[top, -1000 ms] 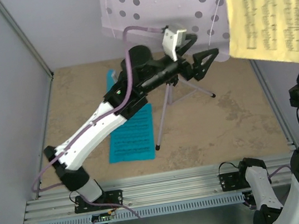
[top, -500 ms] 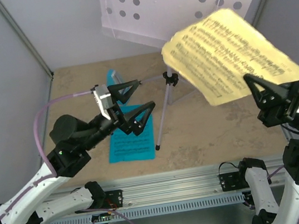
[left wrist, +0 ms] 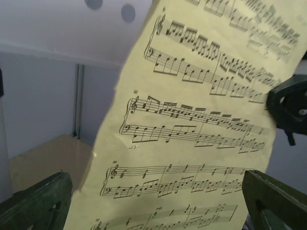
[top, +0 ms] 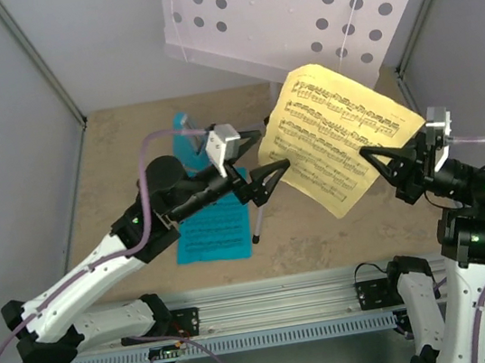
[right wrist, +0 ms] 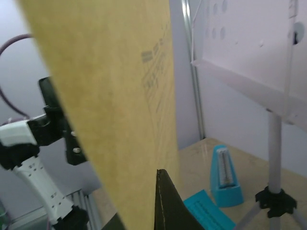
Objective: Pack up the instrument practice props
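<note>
Right pincer (top: 376,160) holds the yellow music sheet (top: 337,144) aloft; left pincer (top: 266,154) gapes beside it.

The right pincer is pinched tight on the sheet's lower right edge, and the paper hangs tilted in the air, spreading away to that pincer's left. The left pincer has its jaws spread as wide as they go and grips nothing. It faces the printed side, with the page filling the space ahead between its two fingers (left wrist: 33,203); contact cannot be told. The lilac music stand (top: 289,1) rises behind and above both pincers. The cyan music sheet (top: 213,231) lies flat on the table (top: 368,227) below the left pincer. The blue metronome (right wrist: 224,177) stands upright behind that sheet.
</note>
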